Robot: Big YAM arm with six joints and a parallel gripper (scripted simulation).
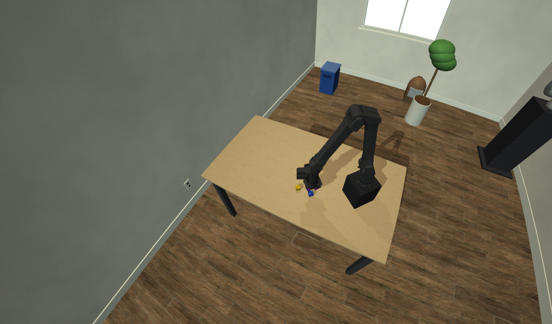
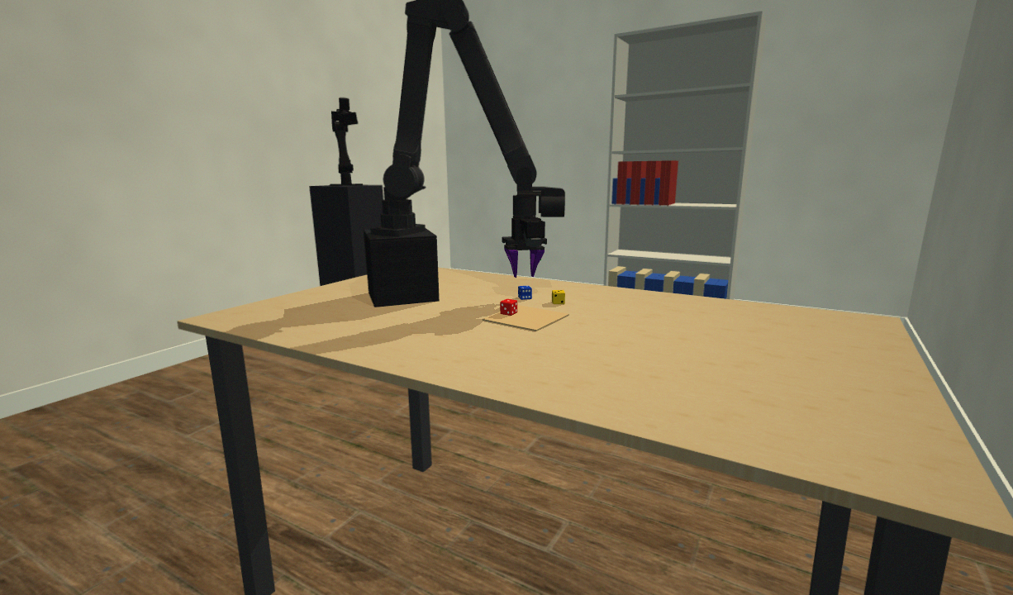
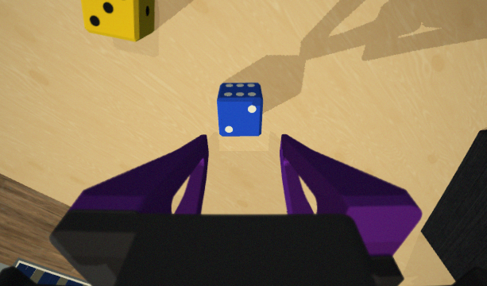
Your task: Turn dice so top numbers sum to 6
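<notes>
Above the table (image 2: 643, 369), the gripper (image 2: 524, 272) hung half open and held nothing, directly over the blue die (image 3: 239, 110), which lay off the mat (image 2: 535, 319). Upper left in the wrist view sat the yellow die (image 3: 117, 17); the red die (image 2: 508, 306) rested on the mat's far-left part. Nothing blocked the fingers.

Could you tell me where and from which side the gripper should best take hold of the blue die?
Probably from straight above, pinching two opposite side faces of the blue die. It sits flat and square to the fingers, with bare table on both flanks and the yellow die well apart. The gripper hangs empty above it, its gap slightly wider than the die.
</notes>
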